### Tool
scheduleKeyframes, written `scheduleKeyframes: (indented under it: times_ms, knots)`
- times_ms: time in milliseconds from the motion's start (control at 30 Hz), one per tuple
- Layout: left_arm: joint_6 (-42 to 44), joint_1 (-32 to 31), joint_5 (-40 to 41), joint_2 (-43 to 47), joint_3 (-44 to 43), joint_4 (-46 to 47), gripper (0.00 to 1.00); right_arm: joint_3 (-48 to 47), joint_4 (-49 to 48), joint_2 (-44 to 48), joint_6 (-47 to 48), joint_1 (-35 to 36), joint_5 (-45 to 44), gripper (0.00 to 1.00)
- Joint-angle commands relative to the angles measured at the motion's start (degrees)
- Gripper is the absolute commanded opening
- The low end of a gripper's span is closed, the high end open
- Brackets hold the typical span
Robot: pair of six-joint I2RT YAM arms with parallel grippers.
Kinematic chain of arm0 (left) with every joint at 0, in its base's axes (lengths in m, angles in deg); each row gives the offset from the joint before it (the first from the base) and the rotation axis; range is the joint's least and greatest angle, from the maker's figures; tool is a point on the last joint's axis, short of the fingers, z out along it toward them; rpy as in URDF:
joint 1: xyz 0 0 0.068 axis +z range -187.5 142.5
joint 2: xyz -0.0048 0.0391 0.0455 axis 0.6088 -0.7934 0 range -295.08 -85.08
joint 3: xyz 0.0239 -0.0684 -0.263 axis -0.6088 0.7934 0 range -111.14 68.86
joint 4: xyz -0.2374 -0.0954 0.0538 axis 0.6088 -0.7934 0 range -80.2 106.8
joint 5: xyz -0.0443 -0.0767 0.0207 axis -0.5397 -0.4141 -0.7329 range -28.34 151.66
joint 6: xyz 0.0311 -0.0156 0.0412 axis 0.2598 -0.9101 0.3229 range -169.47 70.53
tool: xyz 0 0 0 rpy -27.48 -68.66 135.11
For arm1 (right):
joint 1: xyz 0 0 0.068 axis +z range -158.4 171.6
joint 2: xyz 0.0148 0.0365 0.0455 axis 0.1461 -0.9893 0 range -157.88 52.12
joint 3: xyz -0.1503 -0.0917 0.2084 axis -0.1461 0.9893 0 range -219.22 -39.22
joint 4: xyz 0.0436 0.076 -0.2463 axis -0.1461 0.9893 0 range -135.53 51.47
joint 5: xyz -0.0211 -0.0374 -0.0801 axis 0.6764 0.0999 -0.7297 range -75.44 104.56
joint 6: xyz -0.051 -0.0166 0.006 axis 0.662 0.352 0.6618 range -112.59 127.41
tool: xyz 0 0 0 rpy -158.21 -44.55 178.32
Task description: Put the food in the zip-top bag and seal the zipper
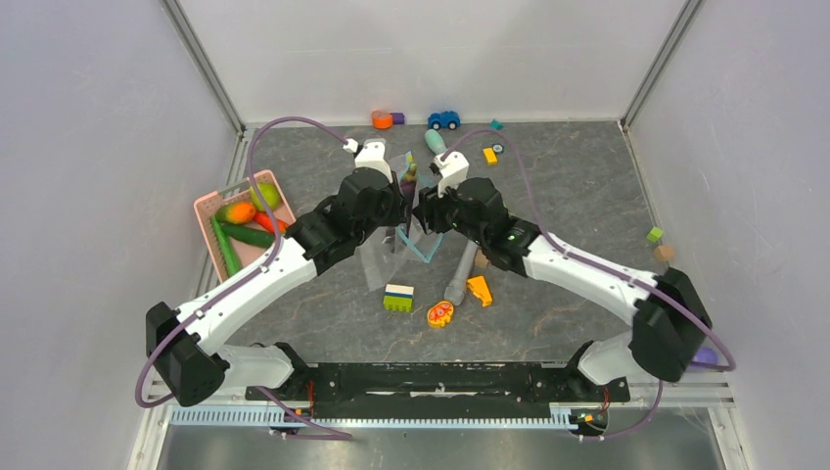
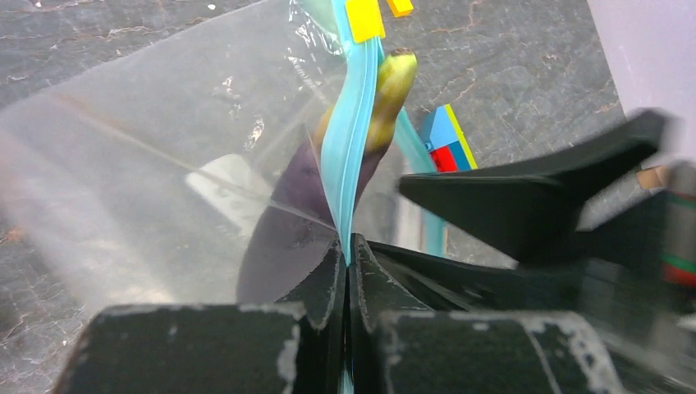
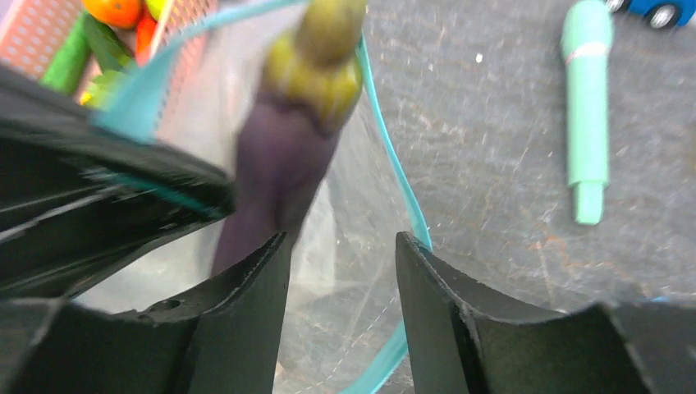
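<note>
The zip-top bag (image 1: 384,257) is held up at the table's middle with its mouth open. My left gripper (image 2: 346,242) is shut on the teal zipper (image 2: 349,139) and also shows in the top view (image 1: 399,204). A purple eggplant (image 3: 275,168) with a yellow-green stem stands in the bag's mouth, mostly inside the clear plastic (image 2: 164,180). My right gripper (image 3: 341,238) is open, its jaws over the mouth just beside the eggplant, and it faces the left gripper in the top view (image 1: 424,208). More food, an orange piece (image 1: 238,211) and green pieces (image 1: 249,235), lies in the pink basket (image 1: 207,208).
A teal pen-like stick (image 3: 588,107) and a blue toy car (image 1: 443,119) lie at the back. Building blocks (image 1: 398,298), an orange block (image 1: 480,291), a flat orange oval toy (image 1: 440,313) and a grey tool (image 1: 459,279) lie in front of the bag.
</note>
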Motion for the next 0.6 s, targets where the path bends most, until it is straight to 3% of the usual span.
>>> scheduleKeyframes:
  times_ms: [0,233,433,500,567]
  knots:
    - [-1.49,0.06,3.39,1.94,0.55,1.12,0.02,1.66,-1.97,9.35,6.07,-0.01,0.18,0.59]
    - [-1.55,0.06,2.69,2.66,1.15,1.48,0.02,5.86,-1.15,14.57,8.57,-0.28,-5.72,0.72]
    - [-2.41,0.06,1.99,2.76,1.83,2.07,0.02,6.99,0.18,11.7,5.61,-0.41,0.47,0.73]
    - [-2.51,0.06,1.83,2.65,1.81,2.18,0.02,6.09,0.04,9.27,4.63,-0.4,2.6,0.7]
    - [-2.04,0.06,1.8,2.44,1.55,1.75,0.02,4.7,0.58,6.82,4.1,-0.46,1.86,0.55]
